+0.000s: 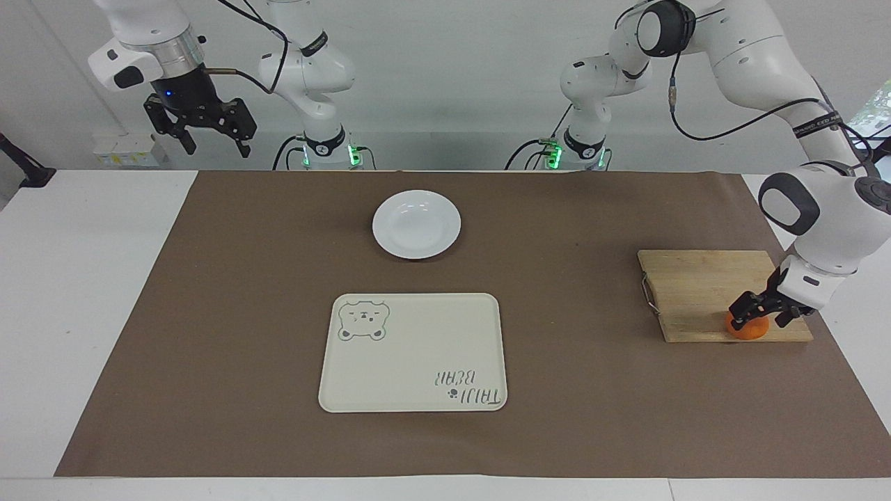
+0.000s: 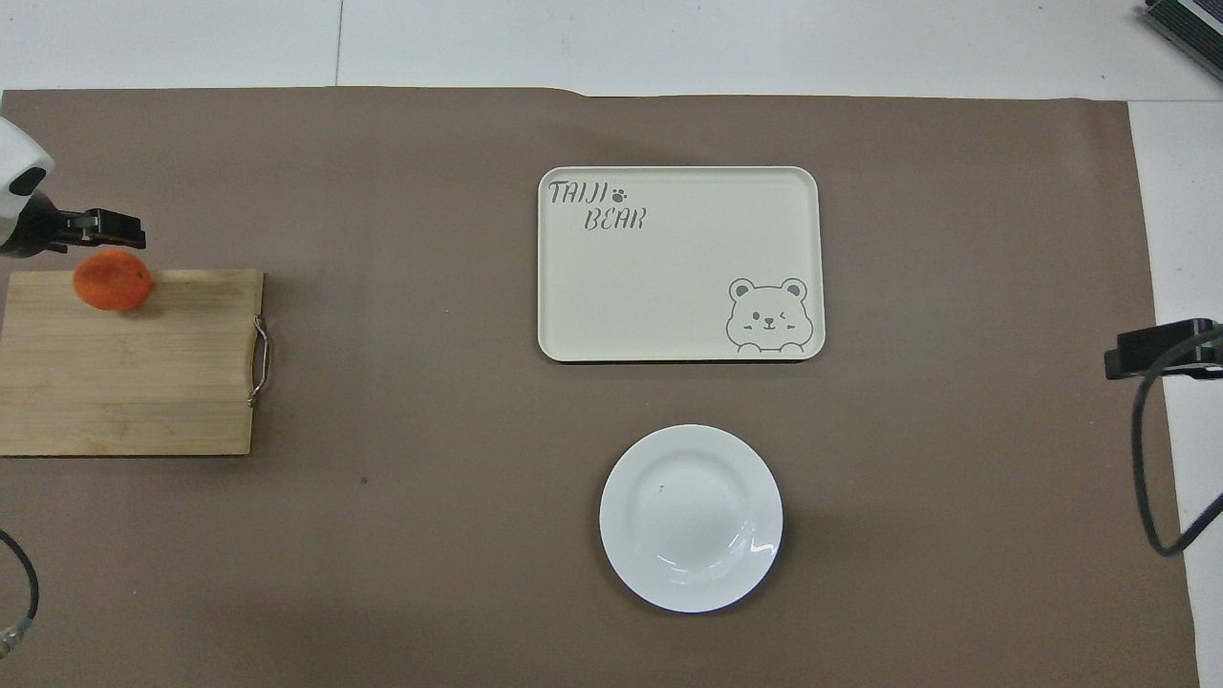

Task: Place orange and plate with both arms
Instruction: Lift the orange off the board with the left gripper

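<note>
Left claw spread wide above the orange (right claw waits, also wide).

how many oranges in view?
1. The orange sits on the wooden cutting board at the left arm's end of the table, with the left claw down over it. None visible elsewhere.

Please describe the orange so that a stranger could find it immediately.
Find the wooden cutting board at the left arm's end of the table. The orange sits near the middle of its edge farthest from the robots, under the left claw: small, round, the only bright thing.
</note>
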